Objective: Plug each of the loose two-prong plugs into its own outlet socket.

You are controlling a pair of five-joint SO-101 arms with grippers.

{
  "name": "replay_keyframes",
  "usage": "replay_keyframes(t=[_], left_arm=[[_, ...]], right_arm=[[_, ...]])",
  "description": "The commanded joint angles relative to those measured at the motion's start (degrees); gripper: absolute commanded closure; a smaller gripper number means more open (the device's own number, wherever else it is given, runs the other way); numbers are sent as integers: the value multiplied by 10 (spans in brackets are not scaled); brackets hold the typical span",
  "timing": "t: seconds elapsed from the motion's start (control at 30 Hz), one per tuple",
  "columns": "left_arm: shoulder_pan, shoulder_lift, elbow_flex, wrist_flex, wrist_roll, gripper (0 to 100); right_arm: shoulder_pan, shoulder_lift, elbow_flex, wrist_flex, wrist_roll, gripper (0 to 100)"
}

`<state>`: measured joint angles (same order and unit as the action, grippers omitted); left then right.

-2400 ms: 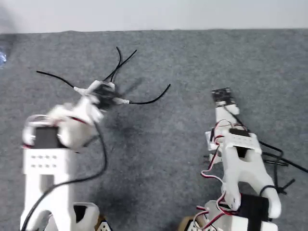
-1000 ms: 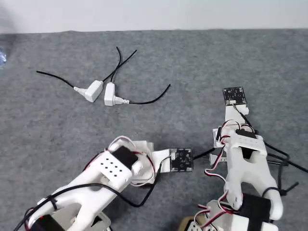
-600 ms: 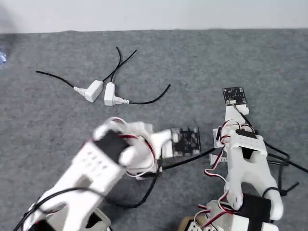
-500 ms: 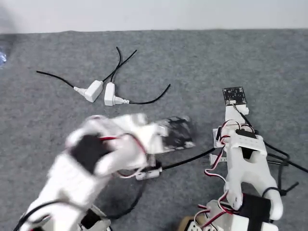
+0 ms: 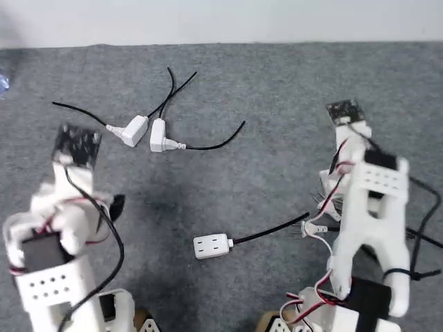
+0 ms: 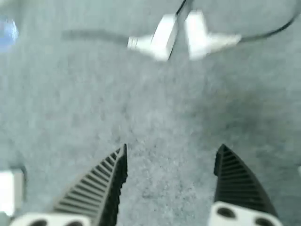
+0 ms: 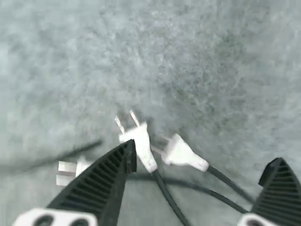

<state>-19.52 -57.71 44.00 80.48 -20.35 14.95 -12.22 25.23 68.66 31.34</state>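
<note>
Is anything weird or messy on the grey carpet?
Nothing looks broken or spilled. One white plug and a second white plug lie side by side, far from the outlet socket, which has nothing plugged in. Their short black cords curl away and end loose, joined to nothing.

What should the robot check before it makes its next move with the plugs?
1. Left gripper, fingers apart, nothing held: ok.
2. Right gripper, fingers apart, nothing held: ok.
3. Two-prong plug lies loose close to the right gripper: ok.
4. Outlet socket lies free on the grey mat: ok.
5. Plug pushed into that socket: not ok.
</note>
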Motion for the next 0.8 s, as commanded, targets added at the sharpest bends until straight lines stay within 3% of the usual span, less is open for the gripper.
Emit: replay_keyframes(t=[0.0,0.13,0.23,0.47,0.6,0.77], left_arm=[[-32,-106,221,-115,6,718],[-46,-194,320,-175,8,718],[-46,-250,365,-183,9,718],[-46,-350,467,-227,5,718],[-46,-391,504,-240,5,718],[-43,-421,506,-214,5,717]], right_arm=[[35,-3,-95,68,178,598],[70,7,-81,52,390,598],[80,36,-59,27,495,634],[98,138,-55,-45,520,948],[116,192,-56,-50,572,857],[126,232,-56,-84,585,745]])
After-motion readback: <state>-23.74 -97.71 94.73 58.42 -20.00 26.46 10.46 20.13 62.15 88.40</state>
